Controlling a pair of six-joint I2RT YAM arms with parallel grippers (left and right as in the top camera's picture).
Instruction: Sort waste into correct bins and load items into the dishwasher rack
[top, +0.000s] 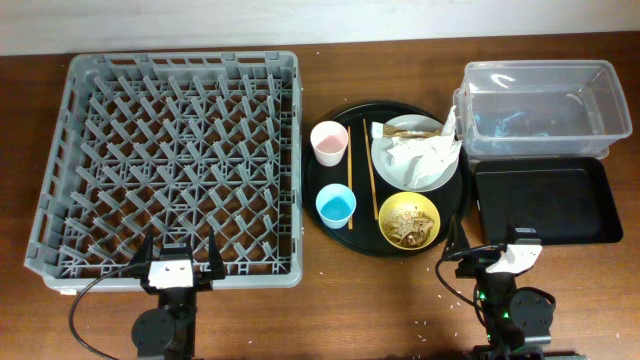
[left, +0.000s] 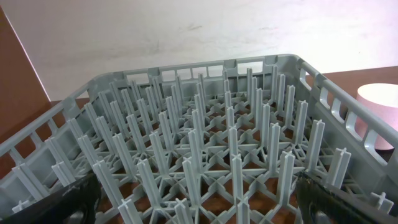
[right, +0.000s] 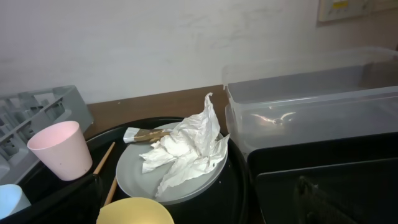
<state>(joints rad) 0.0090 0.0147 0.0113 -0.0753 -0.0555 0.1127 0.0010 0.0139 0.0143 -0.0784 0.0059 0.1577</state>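
The grey dishwasher rack (top: 60, 160) fills the left of the table and the left wrist view (left: 205, 143). On a round black tray (top: 458, 200) sit a pink cup (top: 329, 142), a light-blue cup (top: 336, 205), two chopsticks (top: 349, 185), a grey-white plate (top: 395, 172) with a crumpled napkin (top: 420, 150) and a gold-brown wrapper (top: 383, 131), and a yellow bowl (top: 428, 212) holding brown scraps (top: 408, 225). The clear tub (top: 540, 105) and flat black tray (top: 540, 200) are at right. My left gripper (top: 178, 262) is open at the rack's near edge. My right gripper (top: 485, 250) is open near the bowl.
The right wrist view shows the pink cup (right: 59, 149), plate (right: 134, 174), napkin (right: 183, 149), bowl rim (right: 134, 211), clear tub (right: 311, 106) and black tray (right: 323, 180). Small crumbs dot the table at the front right. A wall runs behind the table.
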